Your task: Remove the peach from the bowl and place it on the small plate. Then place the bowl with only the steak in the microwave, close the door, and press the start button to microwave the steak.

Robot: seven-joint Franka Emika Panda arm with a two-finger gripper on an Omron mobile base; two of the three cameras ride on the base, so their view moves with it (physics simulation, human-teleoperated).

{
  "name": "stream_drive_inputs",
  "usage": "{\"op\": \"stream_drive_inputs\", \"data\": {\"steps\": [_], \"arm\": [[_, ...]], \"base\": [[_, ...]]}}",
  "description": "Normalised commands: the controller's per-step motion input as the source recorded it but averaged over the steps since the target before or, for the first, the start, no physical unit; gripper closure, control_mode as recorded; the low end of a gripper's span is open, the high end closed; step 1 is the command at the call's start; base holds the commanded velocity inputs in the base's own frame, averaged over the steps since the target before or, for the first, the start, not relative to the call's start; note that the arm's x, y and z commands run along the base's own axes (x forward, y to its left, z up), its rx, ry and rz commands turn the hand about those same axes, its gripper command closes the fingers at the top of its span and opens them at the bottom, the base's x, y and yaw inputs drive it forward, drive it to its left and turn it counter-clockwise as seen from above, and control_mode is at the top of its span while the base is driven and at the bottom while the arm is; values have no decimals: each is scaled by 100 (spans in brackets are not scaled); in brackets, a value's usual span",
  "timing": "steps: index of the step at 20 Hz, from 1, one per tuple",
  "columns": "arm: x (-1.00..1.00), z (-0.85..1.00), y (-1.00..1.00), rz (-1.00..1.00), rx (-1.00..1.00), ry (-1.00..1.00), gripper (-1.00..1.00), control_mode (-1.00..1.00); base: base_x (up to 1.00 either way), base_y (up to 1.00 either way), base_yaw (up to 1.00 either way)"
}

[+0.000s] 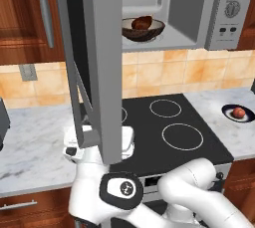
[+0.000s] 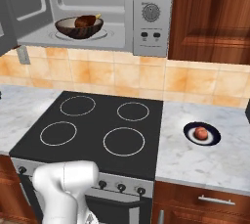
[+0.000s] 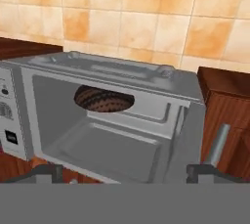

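From your left base view, the bowl [image 1: 143, 29] with the steak [image 1: 142, 22] sits inside the microwave [image 1: 199, 8], its door [image 1: 94, 62] swung open. Right base view: the peach [image 2: 200, 132] rests on the small plate [image 2: 201, 134]. Hand view: your gripper [image 3: 125, 171] is spread wide, holding nothing, facing the upside-down cavity.

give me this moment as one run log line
peach: on small plate | bowl with steak: in microwave | door: open | tool: open, facing cavity
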Motion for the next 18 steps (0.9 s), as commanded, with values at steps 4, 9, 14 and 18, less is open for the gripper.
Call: {"op": "stream_drive_inputs", "data": {"steps": [4, 9, 14, 18], "arm": [[-13, 0, 66, 3, 11, -42, -100, -100], [-6, 15, 31, 0, 29, -26, -100, -100], [-21, 29, 20, -4, 39, -15, -100, -100], [-38, 19, 28, -4, 32, -16, -100, -100]], "base": [[0, 0, 0], [0, 0, 0], [0, 0, 0], [0, 0, 0]]}}
